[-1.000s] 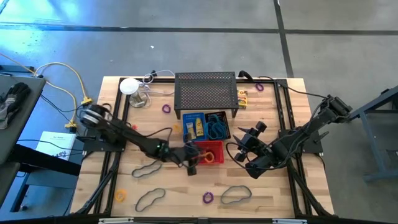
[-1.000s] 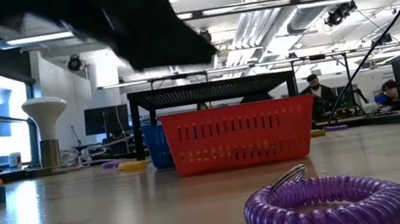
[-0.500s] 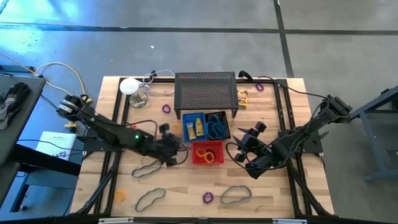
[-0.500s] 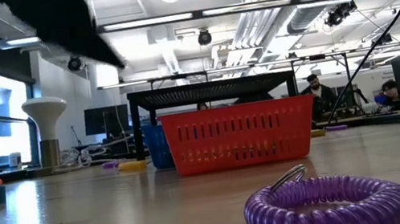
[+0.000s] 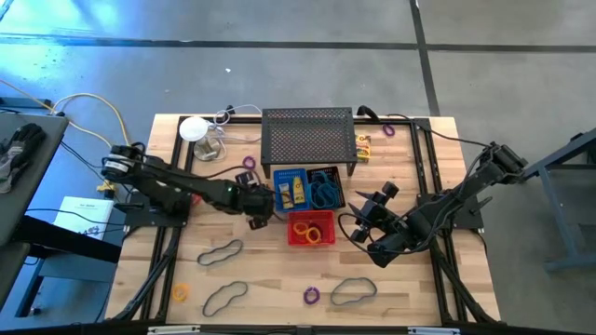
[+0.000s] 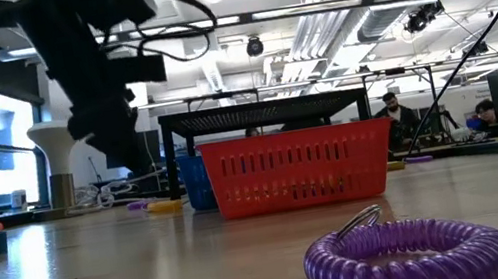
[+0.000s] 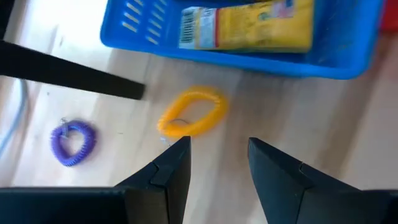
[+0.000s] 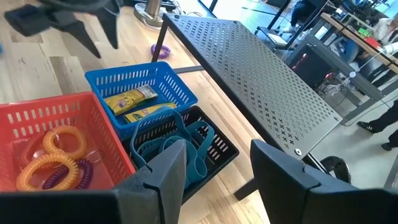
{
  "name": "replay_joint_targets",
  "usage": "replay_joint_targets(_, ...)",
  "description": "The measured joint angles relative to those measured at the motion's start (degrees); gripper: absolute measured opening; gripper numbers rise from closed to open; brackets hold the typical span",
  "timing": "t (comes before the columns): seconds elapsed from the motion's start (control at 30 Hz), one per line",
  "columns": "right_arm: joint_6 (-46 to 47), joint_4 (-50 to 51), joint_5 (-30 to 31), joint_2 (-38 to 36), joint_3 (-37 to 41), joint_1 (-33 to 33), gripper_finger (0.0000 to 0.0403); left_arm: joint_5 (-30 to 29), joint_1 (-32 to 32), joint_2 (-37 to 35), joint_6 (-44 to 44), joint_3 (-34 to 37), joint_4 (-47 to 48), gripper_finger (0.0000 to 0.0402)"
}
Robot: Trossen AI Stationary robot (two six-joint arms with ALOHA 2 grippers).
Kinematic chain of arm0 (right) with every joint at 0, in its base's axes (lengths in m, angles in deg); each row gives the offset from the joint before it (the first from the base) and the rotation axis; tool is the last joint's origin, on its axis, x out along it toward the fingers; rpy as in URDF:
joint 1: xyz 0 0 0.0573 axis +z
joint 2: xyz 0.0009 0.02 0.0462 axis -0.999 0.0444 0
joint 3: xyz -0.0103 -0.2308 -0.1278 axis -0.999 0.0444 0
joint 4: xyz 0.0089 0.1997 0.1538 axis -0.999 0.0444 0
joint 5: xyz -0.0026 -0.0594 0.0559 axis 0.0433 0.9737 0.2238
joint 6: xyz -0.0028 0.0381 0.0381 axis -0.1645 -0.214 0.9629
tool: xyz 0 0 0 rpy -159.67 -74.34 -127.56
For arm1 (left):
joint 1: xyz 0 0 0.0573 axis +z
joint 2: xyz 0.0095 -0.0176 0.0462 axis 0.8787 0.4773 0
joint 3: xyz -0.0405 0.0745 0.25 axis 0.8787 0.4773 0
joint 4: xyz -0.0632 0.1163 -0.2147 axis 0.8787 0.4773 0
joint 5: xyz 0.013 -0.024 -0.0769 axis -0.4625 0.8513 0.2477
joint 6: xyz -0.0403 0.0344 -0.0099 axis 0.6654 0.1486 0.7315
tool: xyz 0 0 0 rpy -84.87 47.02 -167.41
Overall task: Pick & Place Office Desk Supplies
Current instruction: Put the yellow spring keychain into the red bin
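Note:
My left gripper [image 5: 259, 207] [image 7: 217, 146] hangs open over the table, left of the blue bin [image 5: 291, 189], pointing steeply down. A yellow ring [image 7: 191, 118] lies on the wood just beyond its fingertips, and a purple ring [image 7: 73, 142] lies farther off. My right gripper [image 5: 358, 223] [image 8: 217, 149] waits open and empty, right of the red bin [image 5: 311, 228]. The red bin holds orange rings [image 8: 53, 155], the blue bin holds yellow boxes [image 8: 134, 102], and the black bin [image 5: 325, 189] holds bluish cords [image 8: 168, 146]. Dark looped cords [image 5: 221, 251] [image 5: 225, 296] [image 5: 354, 290] lie flat on the table.
A black mesh rack [image 5: 309, 140] stands behind the bins; one of its legs [image 7: 68, 74] is close to my left gripper. A white lamp-like stand [image 5: 194, 128] is at the far left. A purple ring [image 6: 410, 254] and an orange ring [image 5: 180, 292] lie near the front edge.
My left gripper has moved from the red bin's near left corner toward the table's far edge and a little left. It has tipped at the wrist and now hangs over the yellow ring beside the blue bin. Its fingers have stayed open.

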Motion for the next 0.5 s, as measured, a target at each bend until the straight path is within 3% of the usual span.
replay_joint_targets(0.5,0.0,-0.1,0.0,0.0,0.0,0.0,0.0168,0.2,1.9,8.1,-19.2,0.0,-6.5,0.0151)
